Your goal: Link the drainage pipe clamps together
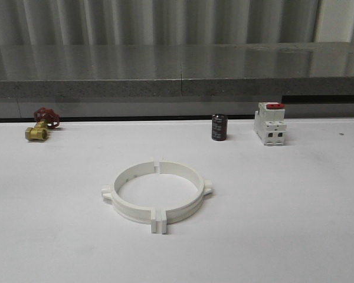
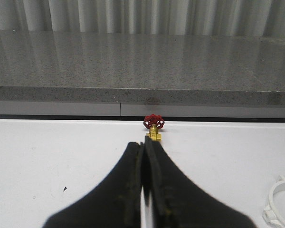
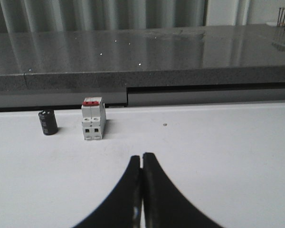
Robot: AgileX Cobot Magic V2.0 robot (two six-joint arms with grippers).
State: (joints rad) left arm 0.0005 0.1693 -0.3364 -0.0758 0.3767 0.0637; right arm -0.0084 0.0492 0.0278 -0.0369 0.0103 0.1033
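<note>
The two white drainage pipe clamps (image 1: pixel 157 197) lie on the white table as one wide ring, their end tabs meeting at the near side and at the far side, with a lug on each flank. An edge of the ring (image 2: pixel 278 202) shows in the left wrist view, off to one side of my left gripper (image 2: pixel 145 143). The left gripper is shut with nothing between its black fingers and sits well away from the ring. My right gripper (image 3: pixel 142 156) is also shut and empty, over bare table.
A brass valve with a red handwheel (image 1: pixel 40 125) lies at the far left. A black cylinder (image 1: pixel 219 127) and a white breaker with a red top (image 1: pixel 269 124) stand at the back right. A grey ledge (image 1: pixel 177 71) runs behind the table.
</note>
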